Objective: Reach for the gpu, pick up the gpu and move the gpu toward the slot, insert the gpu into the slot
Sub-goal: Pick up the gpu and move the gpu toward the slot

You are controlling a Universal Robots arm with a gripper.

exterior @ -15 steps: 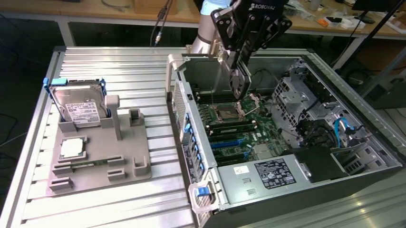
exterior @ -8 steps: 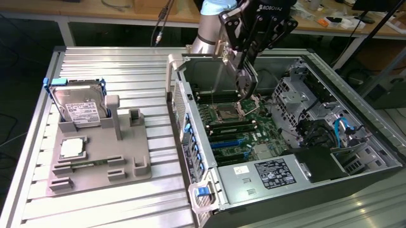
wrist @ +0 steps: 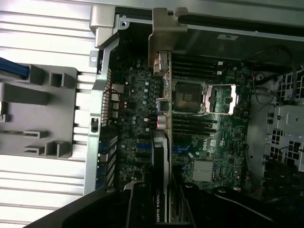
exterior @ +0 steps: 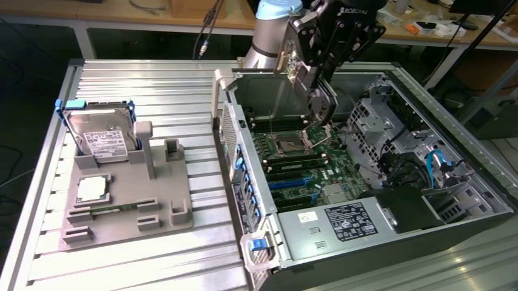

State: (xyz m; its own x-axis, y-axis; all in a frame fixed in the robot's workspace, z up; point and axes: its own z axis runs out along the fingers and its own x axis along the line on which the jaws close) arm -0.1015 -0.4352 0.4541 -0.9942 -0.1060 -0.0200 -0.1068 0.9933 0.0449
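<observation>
Graphics card (exterior: 317, 103), clamped in my gripper (exterior: 319, 76), hangs over the open computer case (exterior: 389, 242), above the blue slot (exterior: 285, 180); best lowered upright, edge square to the groove.

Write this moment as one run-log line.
gripper: shut on gpu | gpu: held on edge above open computer case, over motherboard | slot: empty, gpu not yet inserted
</observation>
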